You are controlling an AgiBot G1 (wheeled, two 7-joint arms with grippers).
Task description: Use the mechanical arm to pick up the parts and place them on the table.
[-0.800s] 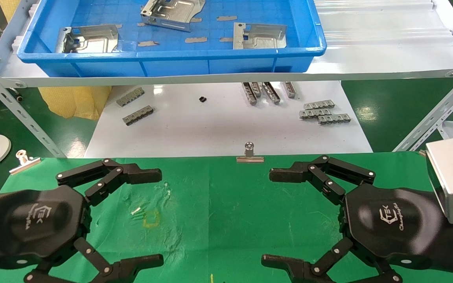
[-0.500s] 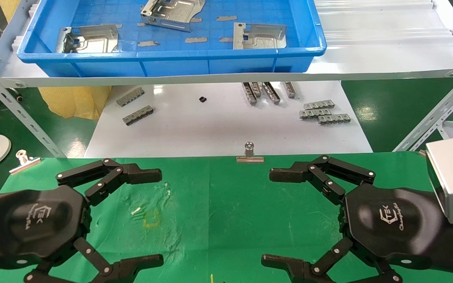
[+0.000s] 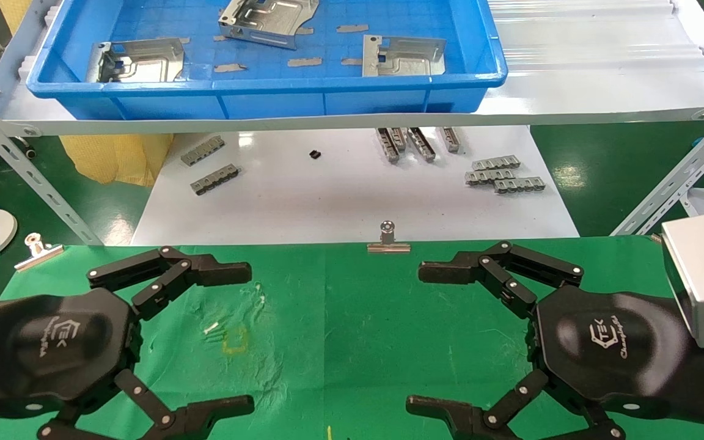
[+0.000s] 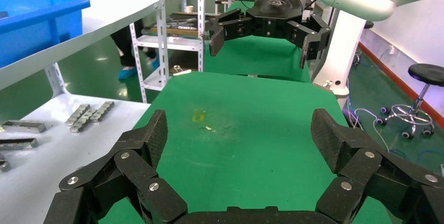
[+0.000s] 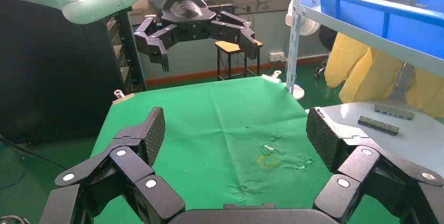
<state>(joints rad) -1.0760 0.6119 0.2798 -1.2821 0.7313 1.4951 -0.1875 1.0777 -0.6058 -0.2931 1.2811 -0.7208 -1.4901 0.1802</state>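
Three silver stamped plates lie in the blue tray (image 3: 266, 101) on the far shelf: one at the left (image 3: 138, 61), one at the back middle (image 3: 266, 21), one at the right (image 3: 404, 56). My left gripper (image 3: 245, 336) hovers open and empty over the green cloth table (image 3: 340, 318) at the near left. My right gripper (image 3: 419, 336) hovers open and empty at the near right. The two face each other. The left wrist view shows its own open gripper (image 4: 238, 140) and the right gripper (image 4: 262, 35) farther off. The right wrist view shows its own open gripper (image 5: 235, 135).
A faint yellow square mark (image 3: 234, 340) sits on the cloth near my left gripper. Binder clips (image 3: 388, 238) hold the cloth's far edge. Several grey comb-like strips (image 3: 502, 174) lie on the white tabletop (image 3: 327, 195) below the shelf. Slanted metal struts (image 3: 676, 177) flank both sides.
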